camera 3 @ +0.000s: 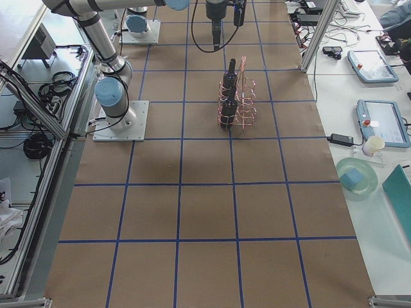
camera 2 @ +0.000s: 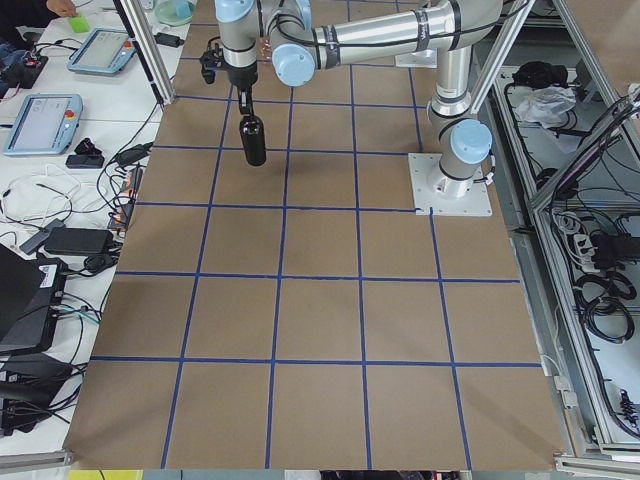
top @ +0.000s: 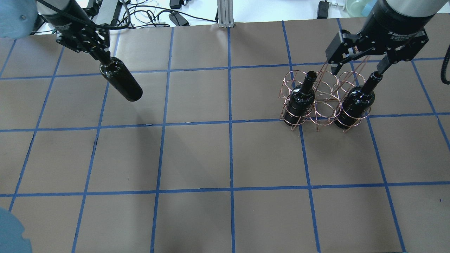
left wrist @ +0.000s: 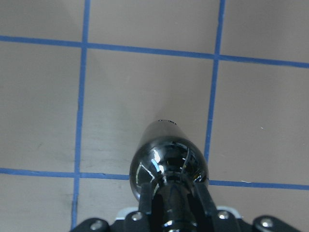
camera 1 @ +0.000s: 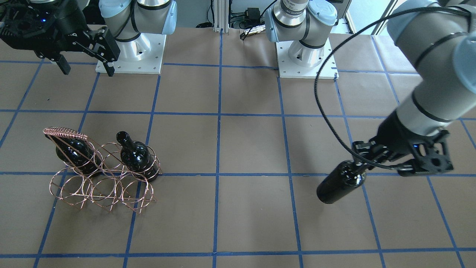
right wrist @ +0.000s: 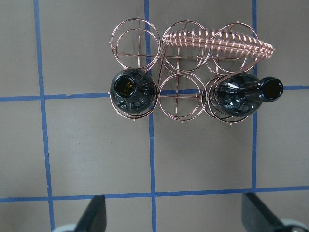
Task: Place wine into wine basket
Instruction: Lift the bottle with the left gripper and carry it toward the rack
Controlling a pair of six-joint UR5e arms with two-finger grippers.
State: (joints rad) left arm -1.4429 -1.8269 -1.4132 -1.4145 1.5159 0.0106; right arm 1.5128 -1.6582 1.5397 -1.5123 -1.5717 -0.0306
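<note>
My left gripper (top: 100, 58) is shut on the neck of a near-black wine bottle (top: 121, 82) that hangs bottom-down above the table at the far left; it also shows in the front view (camera 1: 340, 182) and the left wrist view (left wrist: 169, 159). The copper wire wine basket (top: 323, 105) stands on the right. Two more bottles (top: 300, 98) (top: 355, 105) stand upright in the two end rings of one row, and the middle ring between them (right wrist: 179, 96) is empty. My right gripper (top: 358, 65) is open and empty, high above the basket.
The basket's other row of three rings (right wrist: 137, 43) is empty under the coil-wrapped handle (right wrist: 217, 43). The two arm bases (camera 1: 130, 52) (camera 1: 305, 56) stand on the robot's side of the brown table with its blue tape grid (top: 230, 123).
</note>
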